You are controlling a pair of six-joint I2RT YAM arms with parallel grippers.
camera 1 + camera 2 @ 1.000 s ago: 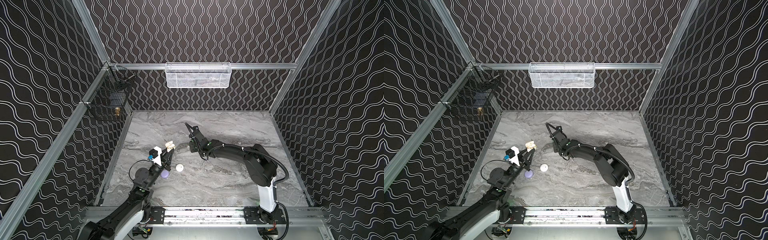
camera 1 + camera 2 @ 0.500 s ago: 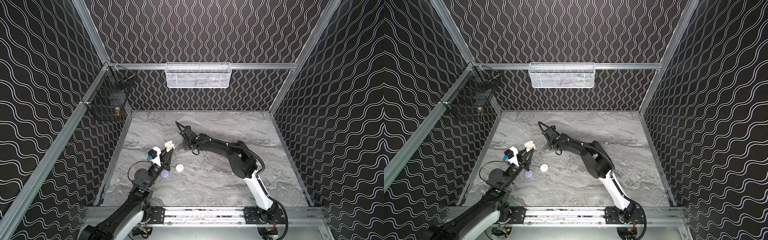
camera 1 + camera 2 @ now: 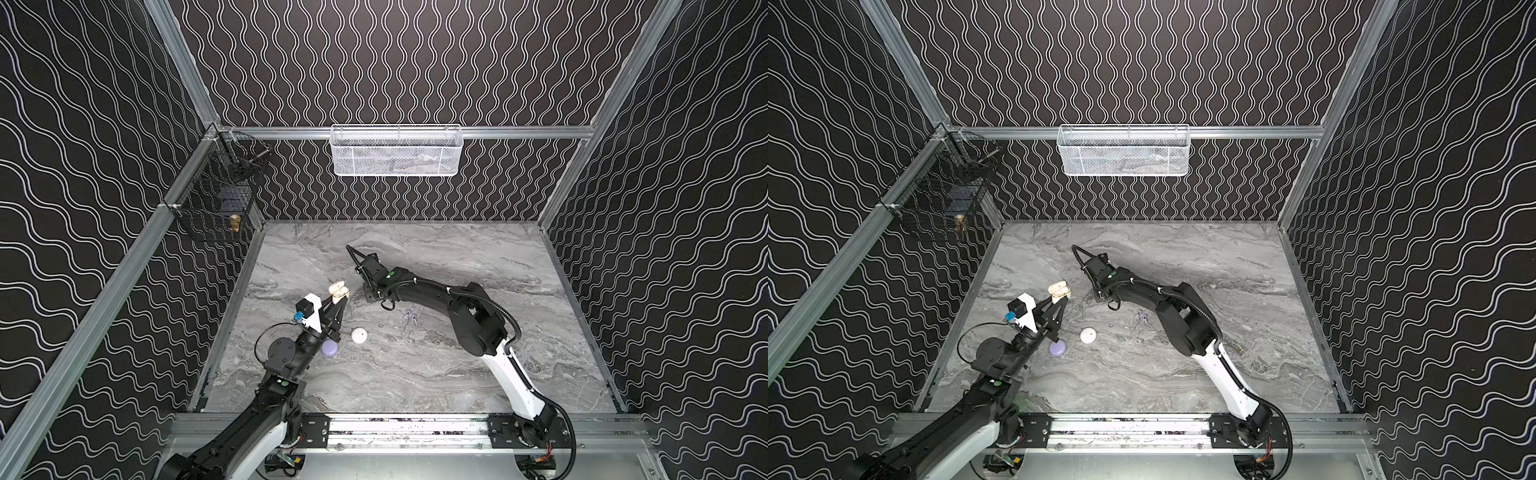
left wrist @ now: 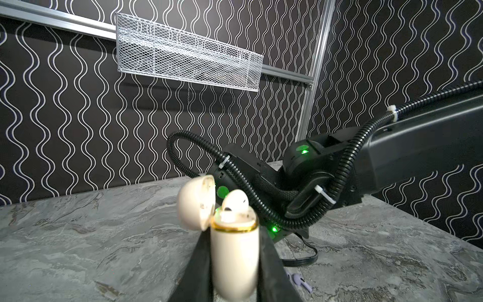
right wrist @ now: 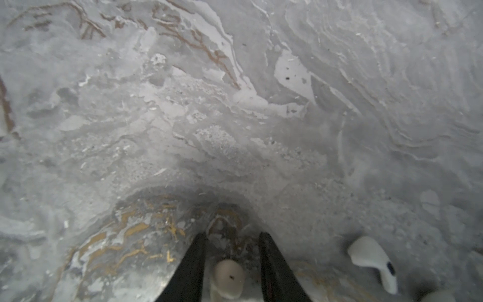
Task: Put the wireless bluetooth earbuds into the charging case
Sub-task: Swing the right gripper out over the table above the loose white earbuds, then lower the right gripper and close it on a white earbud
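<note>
Holding the case is the left pincer; only a wrist view shows right pincer released astride an earbud.

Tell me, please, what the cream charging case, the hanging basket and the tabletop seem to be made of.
The charging case looks like smooth, glossy cream plastic, with a gold band, probably metallic-coated, at its mouth. The hanging basket looks like white-coated metal mesh on a wire frame. The tabletop shows grey marble veining; stone or printed laminate, unclear.

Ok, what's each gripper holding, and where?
Left gripper holds the open cream case by its lower body. Right gripper straddles a cream earbud, not gripping it.
</note>
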